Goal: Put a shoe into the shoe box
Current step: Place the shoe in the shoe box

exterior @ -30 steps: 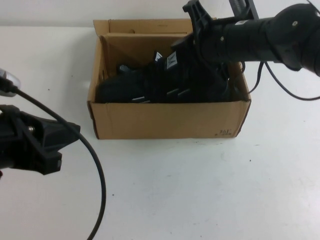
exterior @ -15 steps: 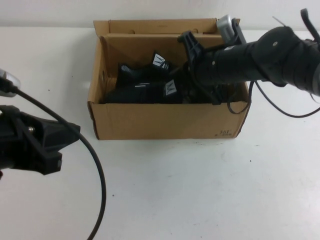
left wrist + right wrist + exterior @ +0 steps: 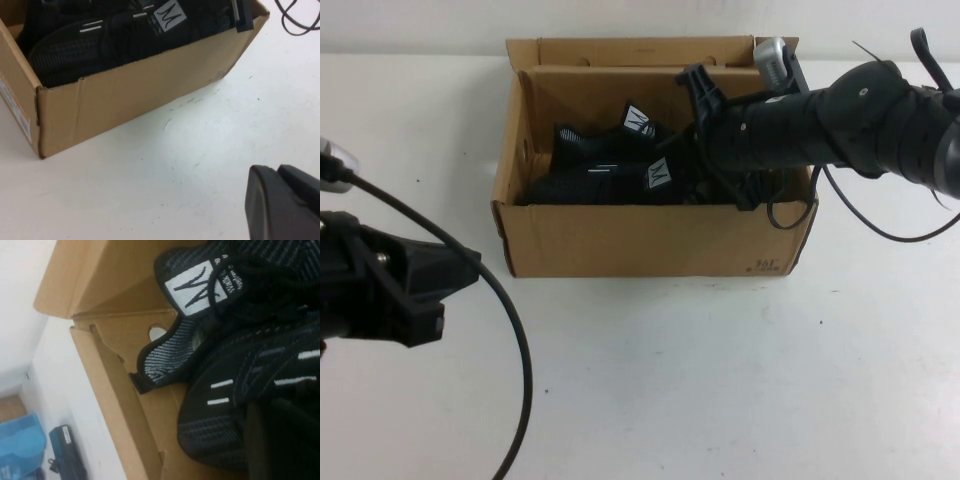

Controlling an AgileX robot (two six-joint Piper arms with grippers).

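Cardboard shoe box (image 3: 650, 240), brown and open-topped, sits on a white table (image 3: 720, 380) with two black knit sneakers inside. The nearer shoe (image 3: 610, 185) lies along the front wall; the second sneaker (image 3: 595, 140) rests behind it. The right gripper (image 3: 705, 150) reaches into the box, fingers closed on the nearer shoe. The left gripper (image 3: 450, 275) hovers closed, well apart from the box.

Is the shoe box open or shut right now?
Open: the shoe box has its lid flap up at the back, black shoes visible inside.
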